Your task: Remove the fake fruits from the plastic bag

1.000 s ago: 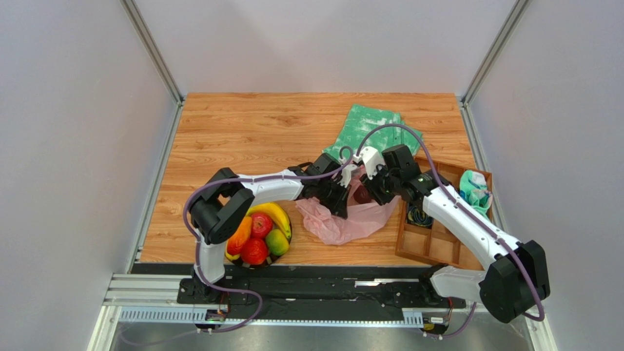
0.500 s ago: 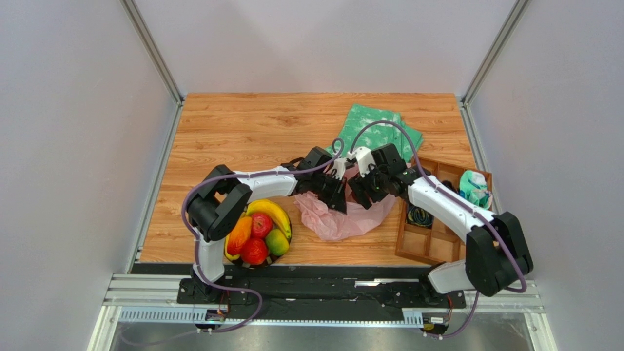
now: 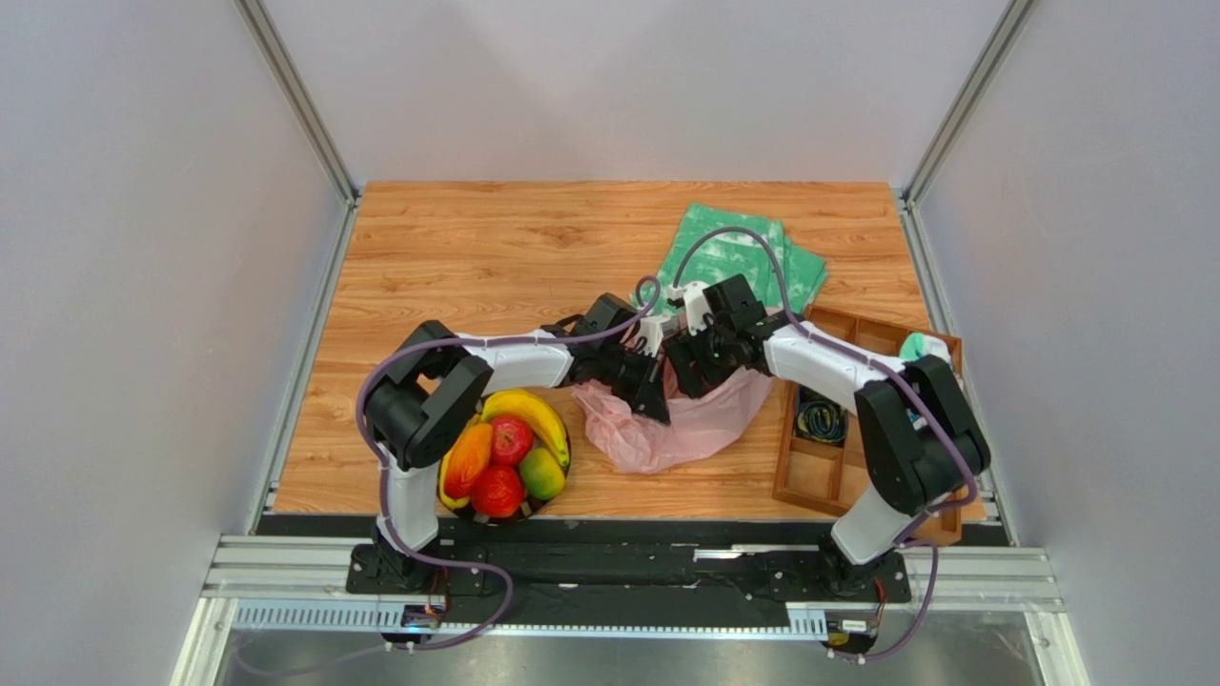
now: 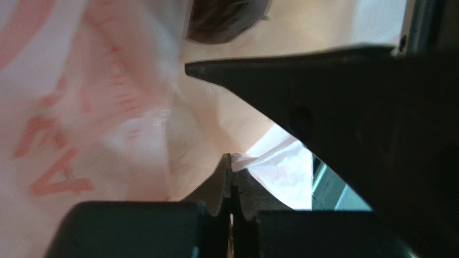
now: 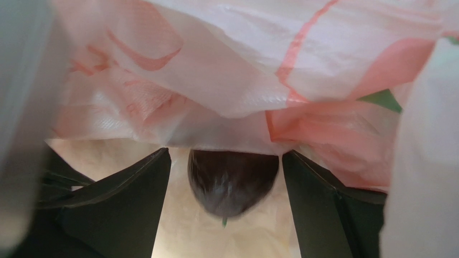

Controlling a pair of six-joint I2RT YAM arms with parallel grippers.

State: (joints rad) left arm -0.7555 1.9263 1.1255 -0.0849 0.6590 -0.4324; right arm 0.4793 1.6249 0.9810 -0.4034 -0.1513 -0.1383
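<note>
The pink plastic bag lies crumpled at the table's middle. My left gripper is shut on a thin edge of the bag, its fingertips pinching the film and holding the mouth up. My right gripper is inside the bag's mouth, open, with a finger on each side of the dark purple plum but not touching it. The plum also shows in the left wrist view, with a right finger in front. Banana, apples, mango and an orange fruit sit in a dark bowl at the near left.
A folded green-and-white cloth lies behind the bag. A wooden compartment tray with small items stands at the right, close to the right arm. The two grippers are very close together over the bag.
My right gripper has moved left and into the bag's mouth, closing in on the left gripper. The left gripper has shifted slightly left, still holding the bag.
</note>
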